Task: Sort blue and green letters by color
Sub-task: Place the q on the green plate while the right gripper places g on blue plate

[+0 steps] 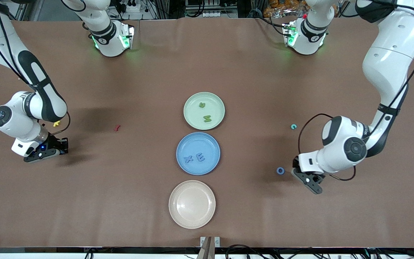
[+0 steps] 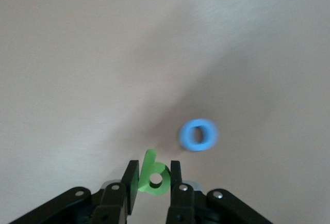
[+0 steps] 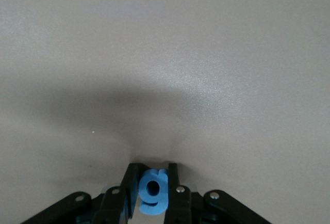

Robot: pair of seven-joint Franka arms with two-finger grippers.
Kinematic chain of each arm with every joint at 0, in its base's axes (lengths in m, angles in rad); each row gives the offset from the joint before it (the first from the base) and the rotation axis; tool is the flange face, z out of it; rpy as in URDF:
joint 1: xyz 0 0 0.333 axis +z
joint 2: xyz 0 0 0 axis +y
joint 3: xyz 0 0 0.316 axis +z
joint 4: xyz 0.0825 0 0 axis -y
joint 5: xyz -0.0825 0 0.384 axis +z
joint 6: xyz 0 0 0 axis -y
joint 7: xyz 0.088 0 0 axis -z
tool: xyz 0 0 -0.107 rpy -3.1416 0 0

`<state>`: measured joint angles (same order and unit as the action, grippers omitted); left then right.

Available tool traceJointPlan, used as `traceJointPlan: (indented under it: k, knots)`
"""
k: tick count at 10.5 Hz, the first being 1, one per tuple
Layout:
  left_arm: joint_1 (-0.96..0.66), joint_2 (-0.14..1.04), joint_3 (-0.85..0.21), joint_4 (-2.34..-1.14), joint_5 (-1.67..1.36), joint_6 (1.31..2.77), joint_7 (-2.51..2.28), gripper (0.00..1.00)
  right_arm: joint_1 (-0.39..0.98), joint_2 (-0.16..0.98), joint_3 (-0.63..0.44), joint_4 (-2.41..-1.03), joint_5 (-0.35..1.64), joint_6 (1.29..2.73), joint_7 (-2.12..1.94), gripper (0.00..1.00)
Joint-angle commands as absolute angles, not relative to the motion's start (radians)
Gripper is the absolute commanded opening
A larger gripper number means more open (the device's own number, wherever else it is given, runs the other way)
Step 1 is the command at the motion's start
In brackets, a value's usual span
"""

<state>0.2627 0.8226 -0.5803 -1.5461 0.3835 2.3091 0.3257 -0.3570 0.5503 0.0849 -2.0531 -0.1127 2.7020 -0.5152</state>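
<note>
Green plate [image 1: 192,108] two letters, blue plate [image 1: 189,144] two

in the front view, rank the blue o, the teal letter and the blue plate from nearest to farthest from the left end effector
1. Blue O: on the table right beside the left end effector.
2. Teal letter: farther from the front camera, same end of the table.
3. Blue plate: mid-table, middle of the three plates.
</note>
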Motion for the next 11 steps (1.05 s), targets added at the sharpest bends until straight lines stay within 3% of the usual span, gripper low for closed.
traceJointPlan:
  k: [1,4,10,11]
  knots:
    - [0.276,0.724,-0.696,-1.698,0.399,2.258,-0.028,0.0,-0.35,0.513,0.097,-2.046,-0.095,2.668,-0.427,0.17]
    - [0.262,0.692,-0.82,-1.796,0.4,2.258,-0.46,0.0,-0.18,0.472,0.095,-1.913,-0.005,2.44,-0.127,0.16]
    - [-0.05,0.707,-0.847,-1.799,0.459,2.322,-1.121,0.0,0.183,0.558,0.066,-1.722,0.064,2.45,0.493,0.16]
    - [-0.092,0.706,-0.841,-1.798,0.46,2.33,-1.179,0.05,0.242,0.592,0.063,-1.671,0.064,2.45,0.576,0.16]
